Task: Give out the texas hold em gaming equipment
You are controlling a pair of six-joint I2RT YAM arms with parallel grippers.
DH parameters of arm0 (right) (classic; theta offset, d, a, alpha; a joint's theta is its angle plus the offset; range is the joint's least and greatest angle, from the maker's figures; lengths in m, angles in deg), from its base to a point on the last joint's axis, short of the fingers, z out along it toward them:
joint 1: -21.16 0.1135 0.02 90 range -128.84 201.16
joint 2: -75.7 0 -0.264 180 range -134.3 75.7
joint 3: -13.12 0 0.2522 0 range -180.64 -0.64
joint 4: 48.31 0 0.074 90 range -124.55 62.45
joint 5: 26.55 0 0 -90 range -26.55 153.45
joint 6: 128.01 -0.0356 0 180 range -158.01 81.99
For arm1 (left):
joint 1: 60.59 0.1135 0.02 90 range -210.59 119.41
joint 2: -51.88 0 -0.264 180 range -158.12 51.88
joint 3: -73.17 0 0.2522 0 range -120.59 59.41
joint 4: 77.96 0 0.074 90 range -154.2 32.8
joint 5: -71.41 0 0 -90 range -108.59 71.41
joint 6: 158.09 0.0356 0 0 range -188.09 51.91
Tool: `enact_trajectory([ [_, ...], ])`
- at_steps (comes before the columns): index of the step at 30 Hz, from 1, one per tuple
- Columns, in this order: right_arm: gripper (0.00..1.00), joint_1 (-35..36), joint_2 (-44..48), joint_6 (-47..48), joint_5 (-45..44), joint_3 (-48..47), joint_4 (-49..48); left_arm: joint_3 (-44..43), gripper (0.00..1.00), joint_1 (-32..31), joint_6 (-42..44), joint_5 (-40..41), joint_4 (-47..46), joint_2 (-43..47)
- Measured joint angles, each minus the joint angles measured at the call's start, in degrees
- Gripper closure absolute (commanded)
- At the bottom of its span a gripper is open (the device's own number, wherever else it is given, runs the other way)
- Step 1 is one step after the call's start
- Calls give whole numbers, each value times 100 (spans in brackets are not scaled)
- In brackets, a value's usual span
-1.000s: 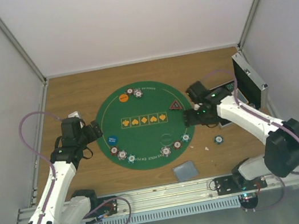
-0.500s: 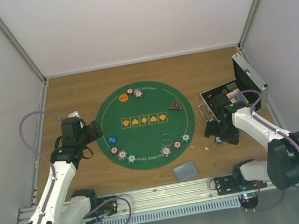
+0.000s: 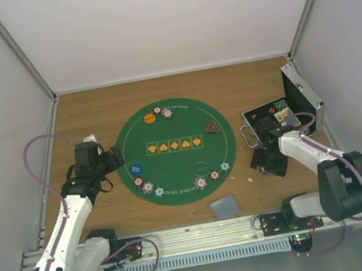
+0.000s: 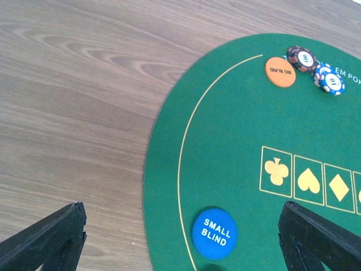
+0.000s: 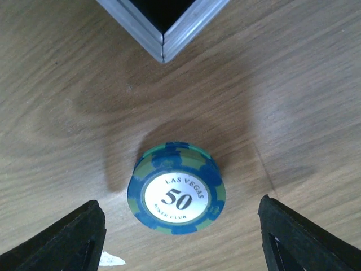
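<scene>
A blue-and-green poker chip stack [image 5: 176, 195] marked 50 lies on bare wood right of the green mat [image 3: 178, 158]. My right gripper [image 5: 179, 228] stands open over it, one finger on each side with a gap to the chip. In the top view the right gripper [image 3: 266, 164] partly hides that chip. Open and holding nothing, my left gripper [image 4: 183, 240] hovers at the mat's left edge over the blue small-blind disc [image 4: 214, 233]. The orange disc [image 4: 280, 71] and two chip stacks [image 4: 329, 79] lie at the mat's far edge. The dark triangular marker [image 3: 212, 128] sits on the mat's right.
The open silver case [image 3: 282, 114] stands just behind the right gripper, its corner [image 5: 163, 34] close to the chip. Grey-blue cards [image 3: 224, 206] lie on the wood near the front. Chip stacks [image 3: 148, 187] line the mat's near edge. A white scrap [image 5: 111, 260] lies by the chip.
The right arm swung from the mat's right edge out over the chip on the wood and came down around it, its jaws narrowing a little. The left arm stayed still.
</scene>
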Motion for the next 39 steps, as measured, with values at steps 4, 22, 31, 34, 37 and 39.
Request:
enact_trajectory([
  [4,32,-2,-146,20,15,63,-186,0,6,0,0,15,0,0],
  [22,46,-66,-262,59,42,166,-422,0,6,-33,0,26,2,2],
  [31,50,-87,-304,68,87,164,-428,0,6,-44,-2,74,4,17],
  [34,54,-96,-332,81,101,166,-435,0,6,-44,-4,83,7,31],
  [37,58,-96,-363,90,109,170,-448,0,6,-52,-4,94,7,35],
  [39,61,-96,-369,94,109,170,-446,0,6,-70,-4,94,7,35],
])
